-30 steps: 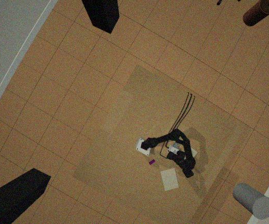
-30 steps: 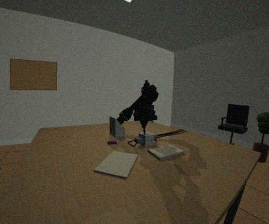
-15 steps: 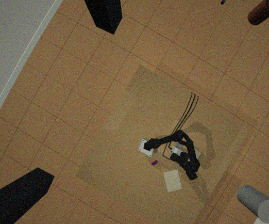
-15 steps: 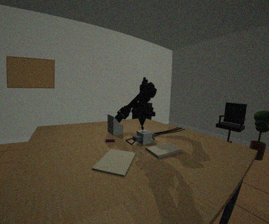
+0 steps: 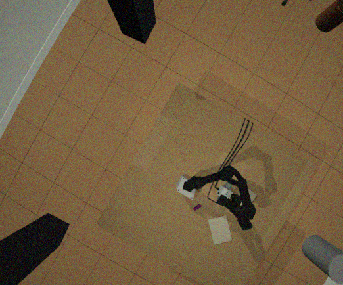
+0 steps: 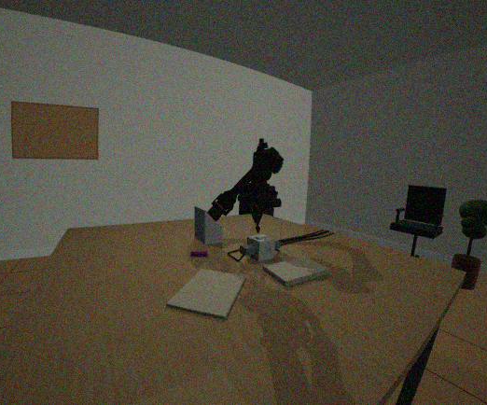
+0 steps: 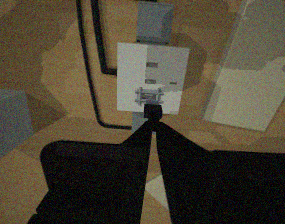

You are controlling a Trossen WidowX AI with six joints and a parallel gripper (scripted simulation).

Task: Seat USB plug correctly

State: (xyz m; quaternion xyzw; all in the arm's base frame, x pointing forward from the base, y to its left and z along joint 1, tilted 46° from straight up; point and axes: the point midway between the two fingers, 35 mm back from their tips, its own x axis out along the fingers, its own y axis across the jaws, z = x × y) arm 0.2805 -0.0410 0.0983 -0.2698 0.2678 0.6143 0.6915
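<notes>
plug [image 6: 257,230] [image 7: 153,111] pinched in the gripper [image 5: 226,199] [image 6: 257,226] [image 7: 153,126], right over the cube [image 5: 223,192] [image 6: 263,250] [image 7: 130,75]

held by its dark body with fingertips pressed in on it, probably to leave the business end free for the socket [image 7: 149,96] – and pointed down to suit a hole on top. lined up near the socket in the wrist view, but impossible to judge height there; seen side-on in the exterior view, looks just above the cube – so likely out, not seated. hidden under the arm from the top.

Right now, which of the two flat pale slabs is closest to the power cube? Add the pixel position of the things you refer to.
The thicker slab [image 5: 253,196] [image 6: 296,272] [image 7: 253,75], partly shadowed, right beside the cube [image 5: 225,191] [image 6: 264,249] [image 7: 130,75]. The thinner slab [image 5: 220,230] [image 6: 207,293] [image 7: 156,190] lies farther away.
</notes>
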